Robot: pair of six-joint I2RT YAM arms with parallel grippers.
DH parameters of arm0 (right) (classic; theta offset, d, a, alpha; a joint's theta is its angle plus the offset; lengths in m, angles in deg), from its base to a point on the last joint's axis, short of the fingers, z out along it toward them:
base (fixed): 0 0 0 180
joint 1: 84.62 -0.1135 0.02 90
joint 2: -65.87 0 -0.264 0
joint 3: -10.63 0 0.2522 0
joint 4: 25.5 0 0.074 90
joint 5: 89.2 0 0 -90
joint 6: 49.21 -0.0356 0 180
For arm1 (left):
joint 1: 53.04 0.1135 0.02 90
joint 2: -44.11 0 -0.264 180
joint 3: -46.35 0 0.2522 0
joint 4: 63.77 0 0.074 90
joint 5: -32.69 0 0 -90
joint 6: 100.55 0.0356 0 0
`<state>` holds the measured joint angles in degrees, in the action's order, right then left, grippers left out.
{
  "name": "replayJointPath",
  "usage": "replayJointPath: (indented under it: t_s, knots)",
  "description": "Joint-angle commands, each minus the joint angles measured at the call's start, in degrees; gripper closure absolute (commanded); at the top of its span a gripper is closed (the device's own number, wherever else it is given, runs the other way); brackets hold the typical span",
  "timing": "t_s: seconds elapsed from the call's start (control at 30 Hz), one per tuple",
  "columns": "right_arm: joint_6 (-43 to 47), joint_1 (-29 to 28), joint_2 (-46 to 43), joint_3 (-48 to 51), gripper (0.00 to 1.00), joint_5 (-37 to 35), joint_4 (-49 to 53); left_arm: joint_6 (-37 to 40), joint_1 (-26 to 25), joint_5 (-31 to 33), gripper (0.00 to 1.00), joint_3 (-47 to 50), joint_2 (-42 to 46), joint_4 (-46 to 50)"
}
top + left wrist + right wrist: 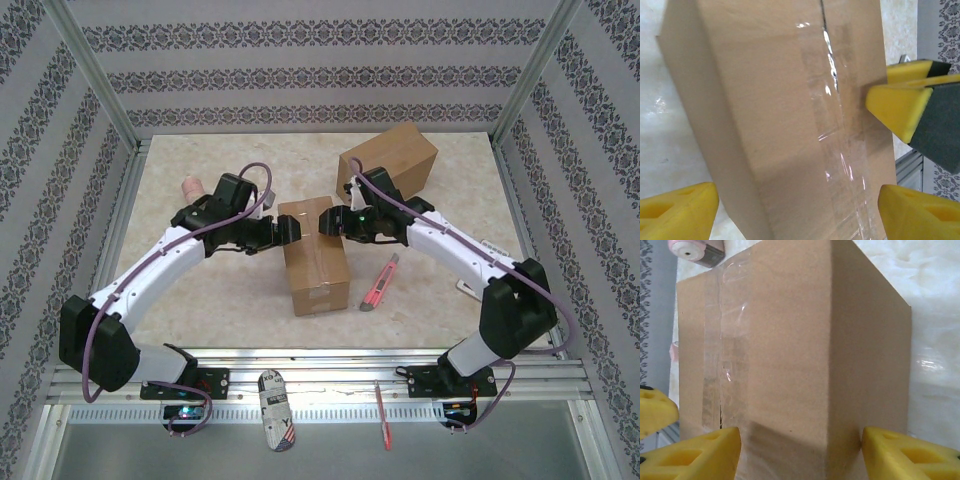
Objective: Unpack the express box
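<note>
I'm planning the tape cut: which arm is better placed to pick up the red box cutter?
Right. The box cutter lies right of the taped box, beside the right arm; the left pincer would have to reach across the box.

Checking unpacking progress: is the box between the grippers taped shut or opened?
Shut: the box has its top flaps lying flat, with clear tape along the seam; the cutter lies unused beside it.
</note>
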<state>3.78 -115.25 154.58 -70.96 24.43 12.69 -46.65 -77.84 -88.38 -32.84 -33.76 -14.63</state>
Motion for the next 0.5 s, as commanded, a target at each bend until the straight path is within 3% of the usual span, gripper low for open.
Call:
replayJointPath:
  t_s: [0.0, 0.47]
  knots:
    - [-1.48, -0.3, 1.94, -0.88, 0.36, 4.16, -4.03, -0.82, -0.78, -1.45, 0.17, 1.12, 0.97, -1.42]
    - [-2.99, -2.46, 12.54, -9.89, 0.39, 9.04, -7.11, -0.94, -0.78, 2.06, 0.16, 1.99, 0.21, -2.38]
